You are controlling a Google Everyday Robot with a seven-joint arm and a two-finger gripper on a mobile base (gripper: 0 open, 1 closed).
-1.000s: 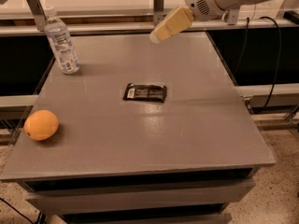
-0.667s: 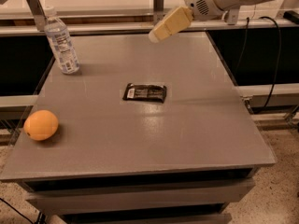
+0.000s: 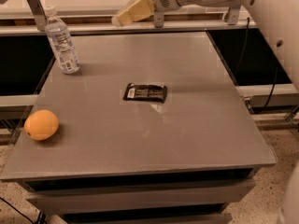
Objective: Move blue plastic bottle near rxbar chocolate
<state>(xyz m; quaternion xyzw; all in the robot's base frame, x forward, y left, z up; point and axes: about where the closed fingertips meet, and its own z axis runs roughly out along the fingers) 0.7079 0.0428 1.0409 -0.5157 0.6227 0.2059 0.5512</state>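
Observation:
The blue plastic bottle (image 3: 60, 42) stands upright at the far left corner of the grey table (image 3: 196, 125). It is clear and bluish with a white cap and a white label. The rxbar chocolate (image 3: 145, 93) lies flat near the table's middle, in a shiny black wrapper with a small white patch at its left end. My gripper (image 3: 122, 16), with tan fingers, hangs in the air above the table's far edge, to the right of the bottle and well apart from it. It holds nothing.
A round orange fruit (image 3: 41, 124) sits near the table's front left edge. A white rail and a metal post (image 3: 35, 1) run behind the table. My white arm (image 3: 261, 13) reaches in from the upper right. Cables hang down at right.
The gripper has moved left along the table's far edge, closer to the bottle. The bottle, the bar and the orange have not moved.

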